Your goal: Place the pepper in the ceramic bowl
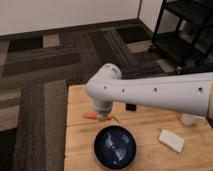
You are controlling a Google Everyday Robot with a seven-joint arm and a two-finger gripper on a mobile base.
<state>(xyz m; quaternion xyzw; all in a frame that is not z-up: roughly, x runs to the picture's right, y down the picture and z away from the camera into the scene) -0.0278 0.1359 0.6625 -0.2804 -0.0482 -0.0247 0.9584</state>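
The orange pepper (91,116) sticks out sideways from under my gripper (105,118), which is shut on it. The gripper hangs from the large white arm (150,92) that crosses the view from the right. It holds the pepper well above the wooden table (80,140), a little beyond the far left rim of the dark navy ceramic bowl (115,146). The bowl stands near the table's front edge and holds nothing. The arm's wrist hides most of the fingers.
A small black block (131,107) lies behind the arm. A white pad (171,140) lies right of the bowl, and a white cup (190,119) peeks out under the arm at the right. A black shelf rack (185,30) stands on the patterned carpet at the back right.
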